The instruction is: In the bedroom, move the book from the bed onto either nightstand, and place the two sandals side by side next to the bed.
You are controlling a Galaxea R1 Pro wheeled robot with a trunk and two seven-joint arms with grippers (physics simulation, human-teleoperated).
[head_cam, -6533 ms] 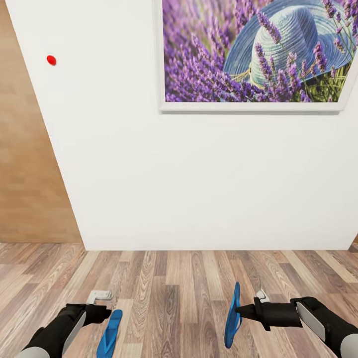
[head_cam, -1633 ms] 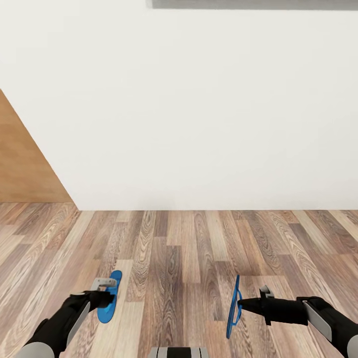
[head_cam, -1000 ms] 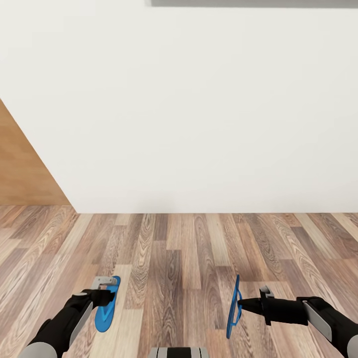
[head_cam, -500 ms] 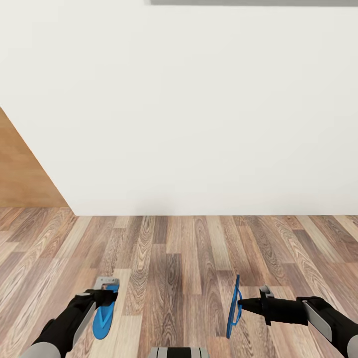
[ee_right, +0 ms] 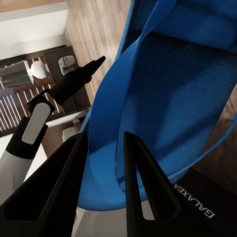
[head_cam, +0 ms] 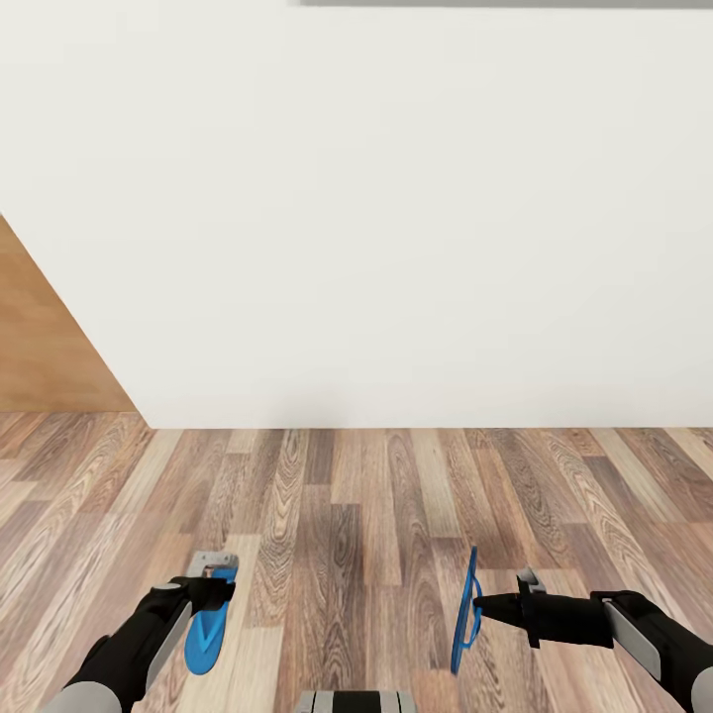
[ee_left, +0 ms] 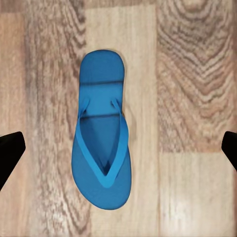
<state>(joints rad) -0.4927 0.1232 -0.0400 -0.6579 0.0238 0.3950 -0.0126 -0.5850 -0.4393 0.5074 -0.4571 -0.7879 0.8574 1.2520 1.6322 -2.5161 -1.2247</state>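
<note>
Head view: the right gripper [head_cam: 479, 603] pinches one bright blue sandal [head_cam: 463, 614] by its strap, hanging edge-on above the plank floor [head_cam: 376, 515]; it may swing or land twisted; the left gripper [head_cam: 213, 584], fingers spread, hovers over the other sandal [ee_left: 102, 150], flat on that floor.

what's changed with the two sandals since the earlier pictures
The sandal under the left gripper still lies flat on the floor, strap up, with the fingers spread wide on either side. Before, it already lay there. The camera tilted down, so the lavender picture left the view. The right gripper still holds the other sandal on edge by its strap.
</note>
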